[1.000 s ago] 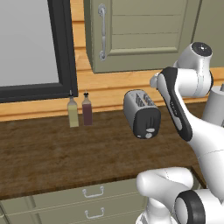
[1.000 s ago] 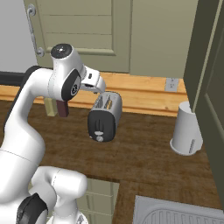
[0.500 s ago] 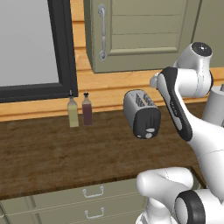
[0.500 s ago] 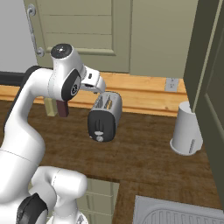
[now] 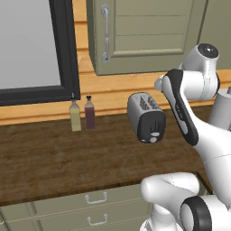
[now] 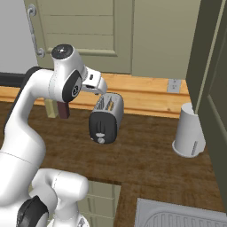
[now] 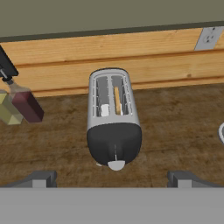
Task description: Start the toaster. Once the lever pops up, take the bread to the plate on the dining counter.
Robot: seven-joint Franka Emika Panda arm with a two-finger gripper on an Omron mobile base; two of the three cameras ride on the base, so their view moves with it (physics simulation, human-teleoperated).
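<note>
The toaster [image 5: 145, 116] stands upright on the dark wood counter [image 5: 54, 158] near its back edge, black end face toward the front edge. The bread [image 7: 117, 100] sits edge-up in one slot.

Arm: raised, elbow bent, wrist turned downward.
Gripper [image 7: 112, 179]: jaws spread wide, nothing between the fingertips [image 7: 41, 178].

Even, soft rendered light falls on every view, bright with no glare. The toaster [image 7: 113, 127] casts only a faint shadow on the dark wooden worktop [image 5: 49, 158]. Edges stay sharp, without blur or bending at the borders; textures look flat and slightly pixelled.
</note>
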